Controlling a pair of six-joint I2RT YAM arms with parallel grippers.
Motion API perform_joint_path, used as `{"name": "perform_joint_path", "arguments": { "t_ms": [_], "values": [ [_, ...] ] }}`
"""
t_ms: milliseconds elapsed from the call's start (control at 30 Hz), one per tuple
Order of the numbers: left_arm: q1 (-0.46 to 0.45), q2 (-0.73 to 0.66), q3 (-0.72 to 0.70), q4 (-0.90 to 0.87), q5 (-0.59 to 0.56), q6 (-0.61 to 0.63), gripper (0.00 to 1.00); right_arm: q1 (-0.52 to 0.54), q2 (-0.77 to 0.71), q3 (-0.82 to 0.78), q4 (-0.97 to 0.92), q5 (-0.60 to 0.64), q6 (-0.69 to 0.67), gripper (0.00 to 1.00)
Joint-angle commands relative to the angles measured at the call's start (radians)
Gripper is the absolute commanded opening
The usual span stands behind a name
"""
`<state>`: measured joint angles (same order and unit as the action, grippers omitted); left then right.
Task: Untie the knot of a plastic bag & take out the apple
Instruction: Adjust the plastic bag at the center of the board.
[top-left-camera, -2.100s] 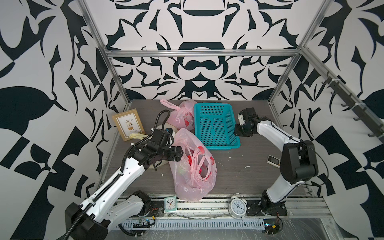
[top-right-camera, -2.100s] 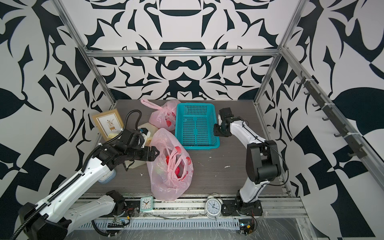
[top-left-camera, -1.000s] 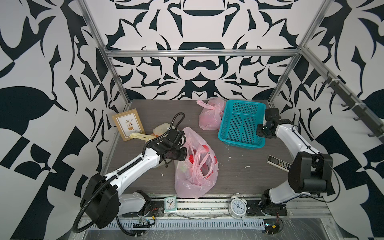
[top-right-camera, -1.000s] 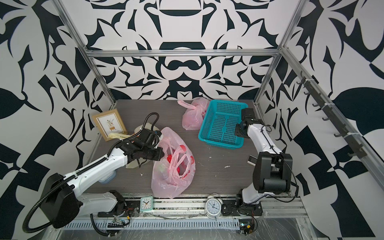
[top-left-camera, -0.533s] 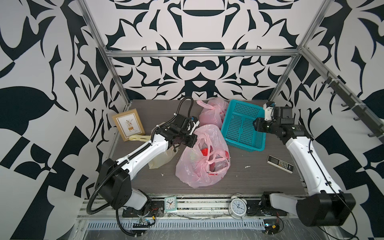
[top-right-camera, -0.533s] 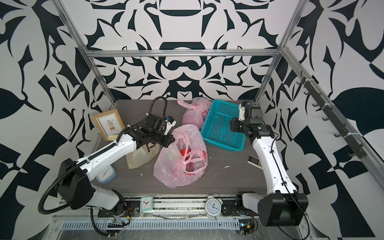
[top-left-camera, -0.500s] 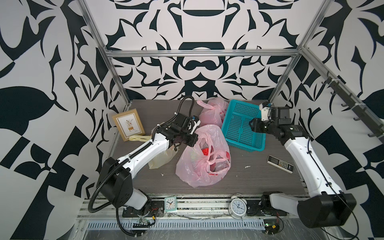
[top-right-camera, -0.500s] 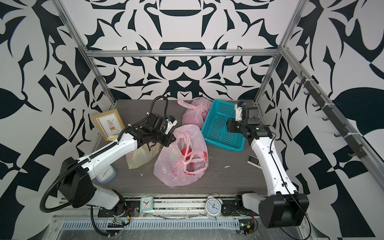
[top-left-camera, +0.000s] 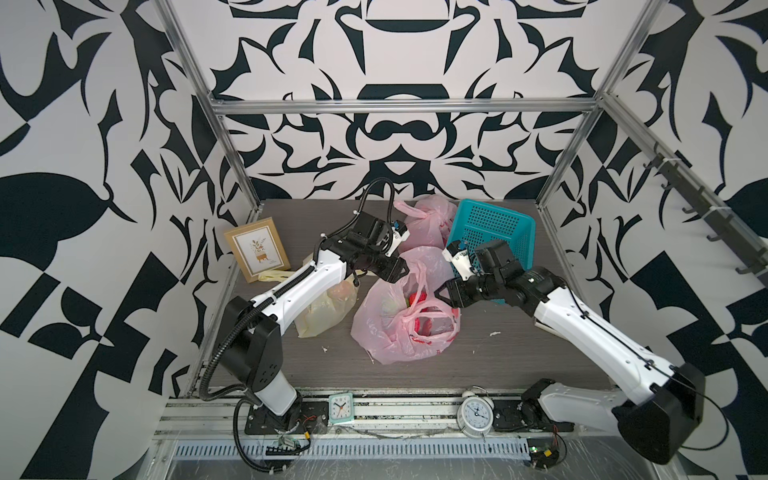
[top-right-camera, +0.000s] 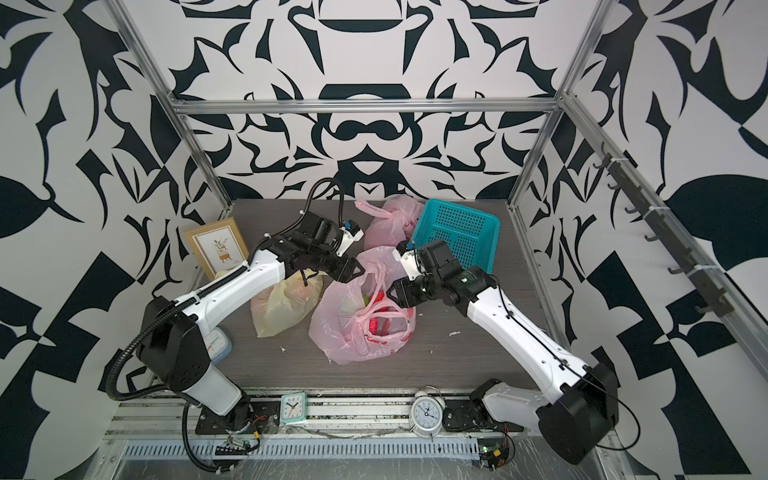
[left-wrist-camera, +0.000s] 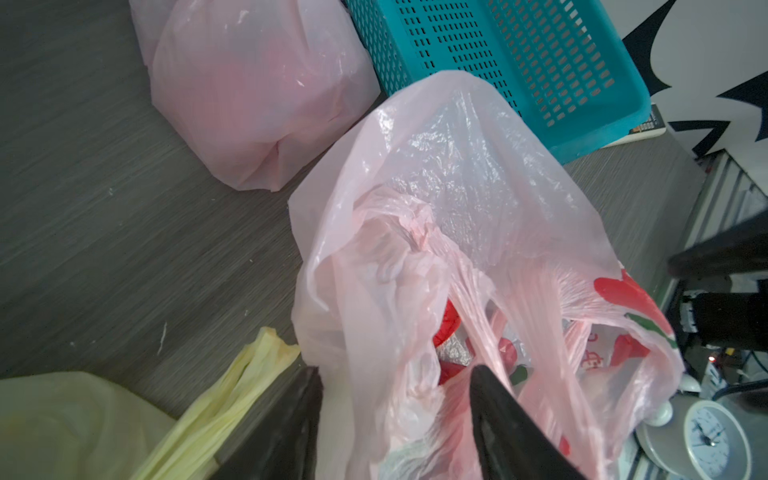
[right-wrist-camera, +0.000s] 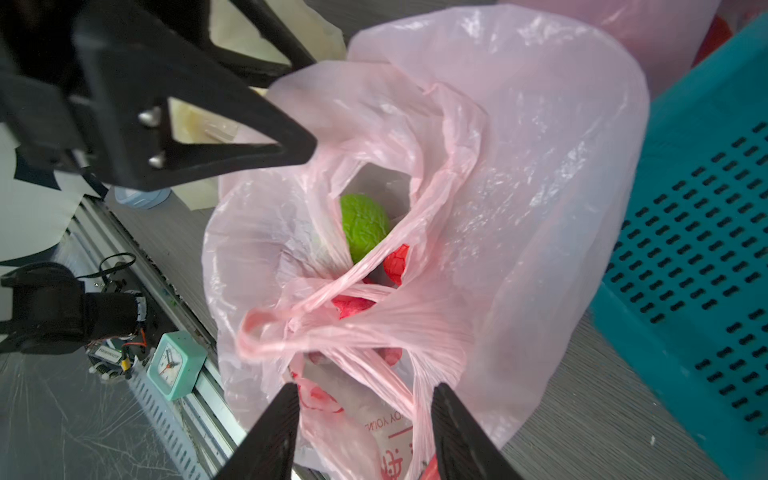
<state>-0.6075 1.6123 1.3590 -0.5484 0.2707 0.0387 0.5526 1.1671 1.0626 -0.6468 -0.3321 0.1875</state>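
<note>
The pink plastic bag (top-left-camera: 399, 328) slumps on the table between my two claws, with its mouth gaping upward. My left claw (top-left-camera: 400, 272) hovers at the bag's far rim, toward the left wall, and my right claw (top-left-camera: 443, 297) sits at the rim on the side of the teal basket (top-left-camera: 498, 224). Both are spread and neither pinches anything. In the left wrist view loose film rises between my parted fingers (left-wrist-camera: 498, 415). In the right wrist view the stretched handle strands (right-wrist-camera: 345, 316) run up between my right fingers (right-wrist-camera: 457, 432) without being clamped.

What matters is those strands. They gather into a twist across the mouth, their length running from my right claw toward my left, and the right claw is clearly the nearer. I cannot tell whether a real knot is left there or only a crossing. Beyond the twist, down in the opening, lies a rounded green fruit (right-wrist-camera: 365, 226) beside some red pieces. I take the green one for the apple, though I am not sure.

My left arm reaches forward with its wrist tipped down at the rim. My right arm comes in low from the side, claw pointing across at the bag.
</note>
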Motion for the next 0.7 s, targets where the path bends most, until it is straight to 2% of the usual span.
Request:
{"name": "perform_joint_path", "arguments": {
  "t_ms": [0, 200, 400, 467, 667],
  "values": [
    [0.003, -0.095, -0.01, -0.06, -0.018, -0.033, 0.73, 0.036, -0.057, 0.033, -0.057, 0.096, -0.065, 0.54],
    [0.003, -0.22, -0.069, -0.166, -0.032, -0.136, 0.75, 0.205, -0.05, 0.009, -0.098, 0.205, -0.15, 0.54],
    [0.007, -0.33, -0.189, -0.127, -0.027, -0.2, 0.78, 0.393, 0.041, 0.007, -0.02, 0.426, -0.223, 0.55],
    [0.012, -0.369, -0.205, -0.118, -0.016, -0.209, 0.79, 0.417, 0.082, 0.021, -0.002, 0.494, -0.245, 0.55],
    [0.02, -0.374, -0.217, -0.122, 0.013, -0.218, 0.79, 0.433, 0.172, 0.057, 0.004, 0.593, -0.304, 0.55]
  ]
}}
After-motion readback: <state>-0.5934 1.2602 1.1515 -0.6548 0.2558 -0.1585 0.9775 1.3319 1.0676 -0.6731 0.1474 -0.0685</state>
